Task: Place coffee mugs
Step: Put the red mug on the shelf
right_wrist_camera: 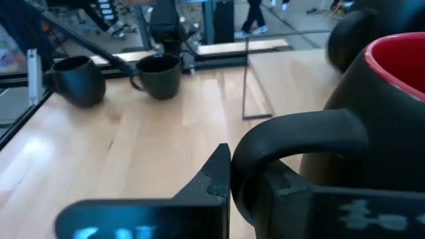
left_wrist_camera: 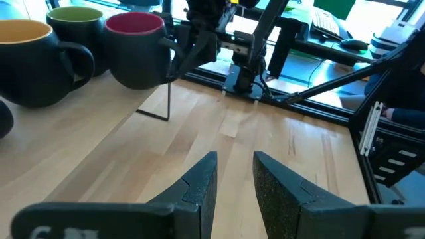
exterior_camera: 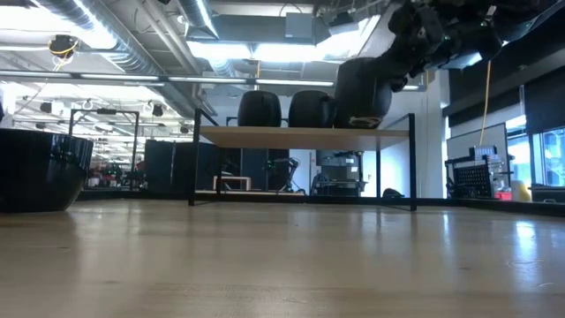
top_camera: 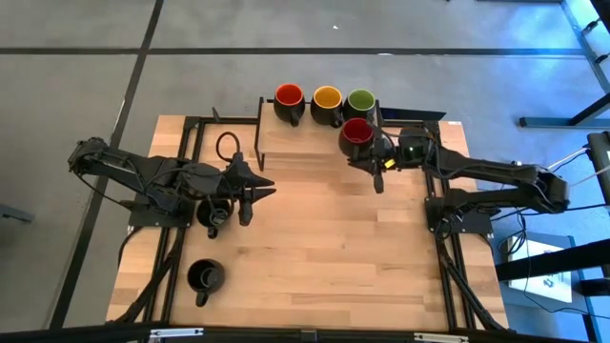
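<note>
Three black coffee mugs, red [top_camera: 289, 95], yellow [top_camera: 327, 97] and green [top_camera: 360, 100] inside, stand on their bases on a raised wooden shelf [top_camera: 305, 141] at the table's far side. A fourth mug with a red inside [top_camera: 356, 133] hangs at the shelf's right near corner, with my right gripper [top_camera: 379, 160] shut on it. Two all-black mugs [top_camera: 214, 214] [top_camera: 205, 276] stand on the table at the left. My left gripper [left_wrist_camera: 236, 169] hovers open above the nearer-to-shelf black mug, with nothing between its fingers. My right gripper pinches the red-inside mug's handle [right_wrist_camera: 249, 189] between its two fingers [right_wrist_camera: 212, 179], at the loop's lower part. The fingers come nearly level from the table's right side. The mug [exterior_camera: 362, 88] stays upright, lifted clear of the table at about shelf height.
The shelf stands on thin black metal legs [left_wrist_camera: 167, 99] with open room under it [exterior_camera: 300, 168]. Black frame rails [top_camera: 195, 152] run along the table's left and right sides. Bare wooden tabletop [top_camera: 334, 238] lies between the two arms.
</note>
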